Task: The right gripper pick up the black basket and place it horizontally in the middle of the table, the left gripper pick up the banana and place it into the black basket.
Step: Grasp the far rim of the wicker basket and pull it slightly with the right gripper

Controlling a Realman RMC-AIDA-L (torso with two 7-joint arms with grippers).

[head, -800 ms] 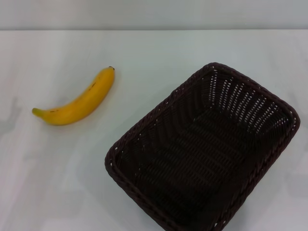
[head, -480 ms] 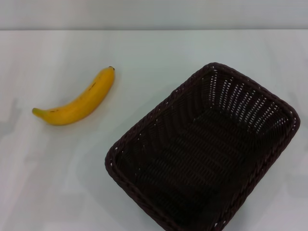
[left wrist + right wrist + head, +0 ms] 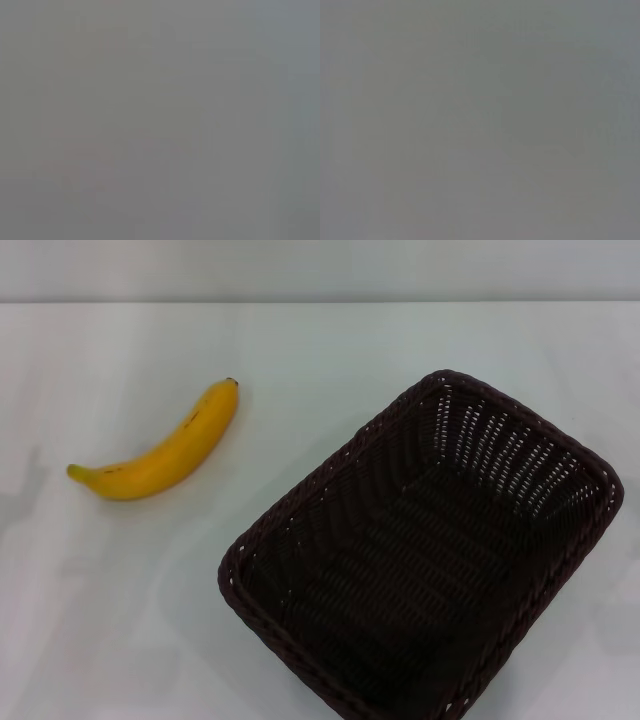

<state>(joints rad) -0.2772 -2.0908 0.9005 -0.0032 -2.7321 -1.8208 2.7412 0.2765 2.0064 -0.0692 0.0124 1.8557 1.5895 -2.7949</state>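
Basket first: black basket (image 3: 425, 555) sits empty toward the near right corner of the table (image 3: 330, 340), skewed diagonally, its near corner running off the near edge of the head view. Not yet horizontal, not yet centred.

Banana (image 3: 160, 452) lies toward the left edge, well apart from the basket, dark tip pointing to the far side.

Neither the right gripper nor the left gripper appears in any view; both wrist views show only a featureless grey field, so jaw state cannot be told.

Judged step: the very start, basket pick pending. Next move calls for the right gripper to reach the braided rim, likely on the right-hand long side, then lift, rotate and shift toward centre.

Room: wide bare tabletop across the centre and far side; the banana lies outside the likely path.
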